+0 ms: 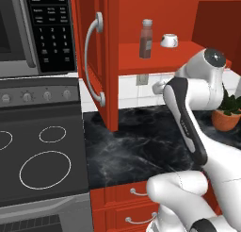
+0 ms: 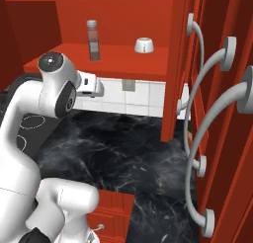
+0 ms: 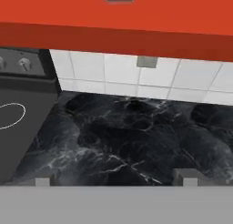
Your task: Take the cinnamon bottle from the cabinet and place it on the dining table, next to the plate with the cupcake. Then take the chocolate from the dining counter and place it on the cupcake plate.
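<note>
My fingers (image 3: 113,180) are spread wide, empty, below the shelf (image 1: 188,52). I should rise level with the bottle (image 1: 146,38), near its front edge, and clamp mid-body, avoiding the cup (image 1: 169,40).

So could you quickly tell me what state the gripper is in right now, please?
Gripper: open, holding nothing; its fingertips stand wide apart over the black counter, below the cabinet shelf.
</note>
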Robot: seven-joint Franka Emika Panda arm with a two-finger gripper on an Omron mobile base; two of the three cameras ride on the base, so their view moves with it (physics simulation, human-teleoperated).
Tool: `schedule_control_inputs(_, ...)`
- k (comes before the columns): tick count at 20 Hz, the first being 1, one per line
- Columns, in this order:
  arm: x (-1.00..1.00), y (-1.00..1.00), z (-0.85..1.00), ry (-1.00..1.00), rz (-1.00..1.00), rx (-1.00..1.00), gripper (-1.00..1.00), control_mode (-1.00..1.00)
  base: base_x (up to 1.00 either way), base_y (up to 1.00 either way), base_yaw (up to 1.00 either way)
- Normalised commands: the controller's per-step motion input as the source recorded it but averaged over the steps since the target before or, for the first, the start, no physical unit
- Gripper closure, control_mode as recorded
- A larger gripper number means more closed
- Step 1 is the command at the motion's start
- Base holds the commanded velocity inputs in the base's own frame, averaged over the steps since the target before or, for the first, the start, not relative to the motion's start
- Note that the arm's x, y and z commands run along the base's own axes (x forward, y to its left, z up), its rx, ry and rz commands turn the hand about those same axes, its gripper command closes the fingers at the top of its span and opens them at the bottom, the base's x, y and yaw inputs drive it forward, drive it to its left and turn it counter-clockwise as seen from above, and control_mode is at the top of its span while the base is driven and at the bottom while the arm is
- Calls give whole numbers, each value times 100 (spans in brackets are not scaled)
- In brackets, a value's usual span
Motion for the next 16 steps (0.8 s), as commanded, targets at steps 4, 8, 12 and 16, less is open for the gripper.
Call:
schedule_control_inputs(4,2,0,64,-39,5,3,-100,-100,0,0,0)
schedule_control_inputs(8,9,11,66,-21,0,7,-100,-100,0,0,0)
schedule_control_inputs(12,4,14,62,-7,0,4,-100,-100,0,0,0)
schedule_control_inputs(16,22,11,50,7,-5,-6,-100,-100,0,0,0)
